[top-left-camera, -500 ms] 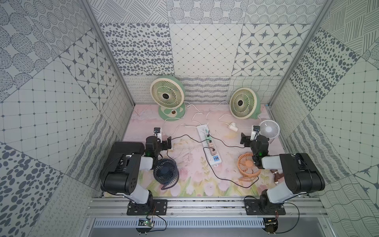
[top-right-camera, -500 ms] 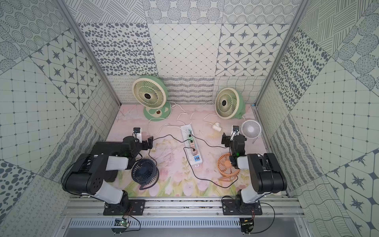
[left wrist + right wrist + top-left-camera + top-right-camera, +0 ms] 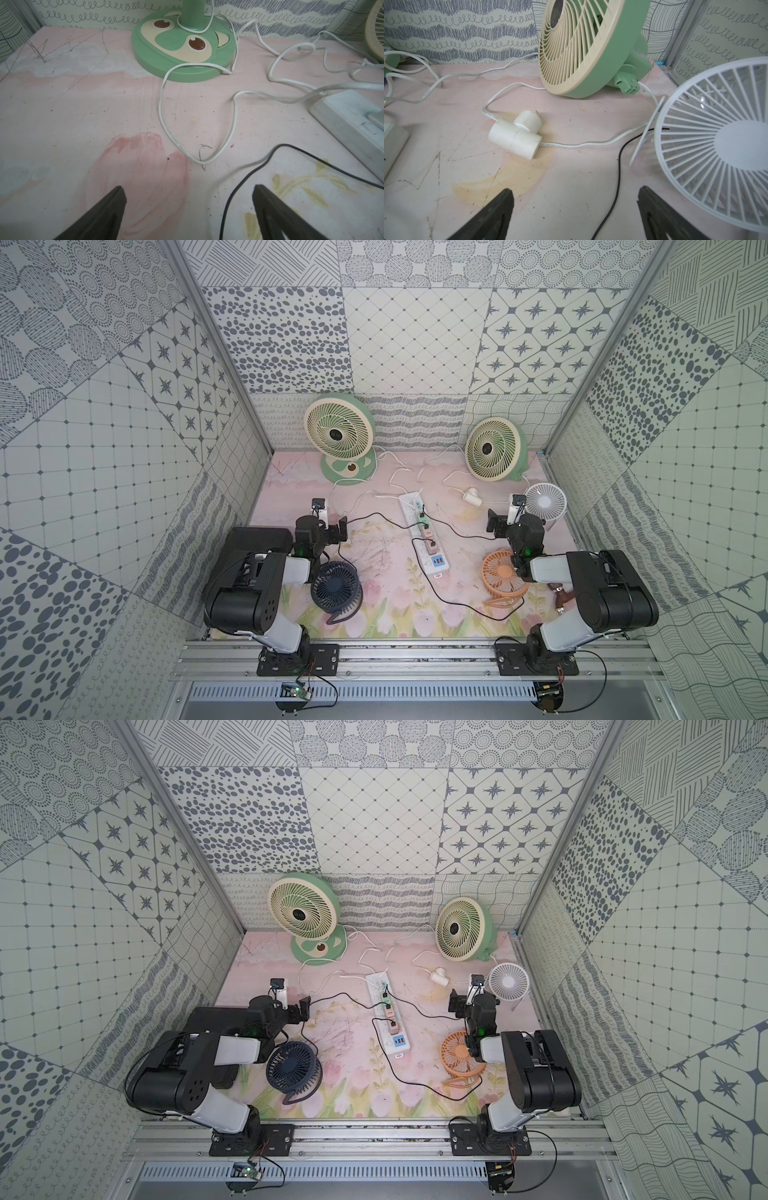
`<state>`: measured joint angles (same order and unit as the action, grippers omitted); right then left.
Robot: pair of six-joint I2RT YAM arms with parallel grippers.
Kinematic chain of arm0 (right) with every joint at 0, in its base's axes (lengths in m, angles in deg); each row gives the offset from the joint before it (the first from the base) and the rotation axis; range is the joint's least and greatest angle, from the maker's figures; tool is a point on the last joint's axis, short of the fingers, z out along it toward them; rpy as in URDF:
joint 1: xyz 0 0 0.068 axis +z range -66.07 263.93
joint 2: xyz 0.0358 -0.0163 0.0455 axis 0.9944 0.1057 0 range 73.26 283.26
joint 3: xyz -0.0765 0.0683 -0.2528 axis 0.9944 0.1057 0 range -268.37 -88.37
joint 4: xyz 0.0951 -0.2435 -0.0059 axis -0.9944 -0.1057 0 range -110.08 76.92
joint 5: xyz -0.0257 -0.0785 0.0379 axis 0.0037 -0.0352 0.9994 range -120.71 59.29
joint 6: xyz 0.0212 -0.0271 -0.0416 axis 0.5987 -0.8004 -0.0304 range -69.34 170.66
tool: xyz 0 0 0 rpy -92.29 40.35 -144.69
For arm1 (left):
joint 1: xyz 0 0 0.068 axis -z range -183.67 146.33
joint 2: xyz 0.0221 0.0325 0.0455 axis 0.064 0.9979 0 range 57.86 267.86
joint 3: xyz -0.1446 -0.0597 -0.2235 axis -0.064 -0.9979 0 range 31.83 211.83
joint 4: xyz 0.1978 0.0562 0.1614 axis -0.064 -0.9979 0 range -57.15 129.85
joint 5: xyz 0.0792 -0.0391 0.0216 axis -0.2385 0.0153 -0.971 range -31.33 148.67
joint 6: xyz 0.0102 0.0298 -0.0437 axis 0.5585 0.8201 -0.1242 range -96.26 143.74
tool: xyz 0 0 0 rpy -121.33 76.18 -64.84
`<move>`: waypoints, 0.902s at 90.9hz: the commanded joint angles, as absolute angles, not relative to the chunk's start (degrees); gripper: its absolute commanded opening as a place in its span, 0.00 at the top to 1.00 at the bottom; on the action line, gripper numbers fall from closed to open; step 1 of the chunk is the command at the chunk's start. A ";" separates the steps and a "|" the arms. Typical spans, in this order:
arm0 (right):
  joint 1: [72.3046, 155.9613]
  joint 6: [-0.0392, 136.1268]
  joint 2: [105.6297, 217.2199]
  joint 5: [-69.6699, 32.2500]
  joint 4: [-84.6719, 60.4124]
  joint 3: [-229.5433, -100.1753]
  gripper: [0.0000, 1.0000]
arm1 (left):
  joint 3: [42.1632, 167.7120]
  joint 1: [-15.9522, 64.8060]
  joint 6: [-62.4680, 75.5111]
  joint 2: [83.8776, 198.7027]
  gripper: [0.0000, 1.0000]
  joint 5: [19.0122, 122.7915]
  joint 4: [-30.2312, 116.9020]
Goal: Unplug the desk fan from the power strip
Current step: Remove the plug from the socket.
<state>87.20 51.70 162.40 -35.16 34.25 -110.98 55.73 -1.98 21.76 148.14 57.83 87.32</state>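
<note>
Jaws gape wide, empty; left arm (image 3: 249,605) and right arm (image 3: 598,593) sit folded, flanking the power strip (image 3: 417,526).

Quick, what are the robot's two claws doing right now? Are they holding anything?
Left gripper: open, holding nothing.
Right gripper: open, holding nothing.

White plastic power strip (image 3: 340,116) looked smooth but grubby, pink tabletop (image 3: 62,108) beside it was matt, scratched and stained, green fan base (image 3: 149,60) beyond it was smooth satin plastic, white pipe fitting (image 3: 512,137) near it was dull matt plastic
</note>
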 commanded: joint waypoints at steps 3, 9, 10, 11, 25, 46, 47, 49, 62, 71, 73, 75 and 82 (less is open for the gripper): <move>87.21 51.33 162.12 -34.53 35.08 -111.74 0.03 | 55.58 -2.05 20.57 147.93 0.01 58.32 87.64; 87.23 51.36 162.12 -34.49 35.12 -111.74 0.03 | 55.59 -2.04 20.55 147.86 0.01 58.40 87.65; 87.21 51.36 162.12 -34.49 35.06 -111.70 0.03 | 55.57 -2.06 20.52 147.82 0.01 58.36 87.66; 87.20 51.36 162.12 -34.49 35.07 -111.72 0.03 | 55.57 -2.08 20.51 147.84 0.01 58.39 87.62; 87.22 51.30 162.16 -34.49 35.09 -111.75 0.03 | 55.59 -2.12 20.55 147.91 0.01 58.35 87.65; 87.20 52.36 160.25 -37.24 32.72 -112.19 0.03 | 55.53 -2.05 20.61 147.78 0.01 58.24 87.84; 87.19 52.39 159.65 -37.36 31.88 -112.23 0.03 | 55.50 -1.98 20.60 147.78 0.01 58.10 87.93; 87.18 52.45 158.71 -37.51 30.35 -112.75 0.03 | 55.50 -2.04 20.49 147.60 0.01 57.56 87.73; 87.27 51.21 152.42 -34.52 20.98 -115.75 0.03 | 55.68 -2.00 18.78 143.33 0.01 53.63 83.74; 87.48 51.12 147.75 -32.38 14.55 -117.94 0.03 | 56.04 -1.93 18.58 139.99 0.01 51.87 79.83; 87.56 51.06 146.44 -31.65 12.53 -118.63 0.03 | 56.12 -1.87 18.45 139.19 0.01 51.41 79.27; 87.72 50.94 145.61 -31.06 10.79 -118.94 0.03 | 56.21 -1.88 18.29 138.44 0.01 50.97 78.36; 88.84 50.92 142.40 -28.66 5.31 -122.26 0.03 | 56.98 -1.66 17.13 135.74 0.01 50.25 75.31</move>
<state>87.57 51.46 146.36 -33.21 15.04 -117.91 55.78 -1.96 20.04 140.45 54.47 82.33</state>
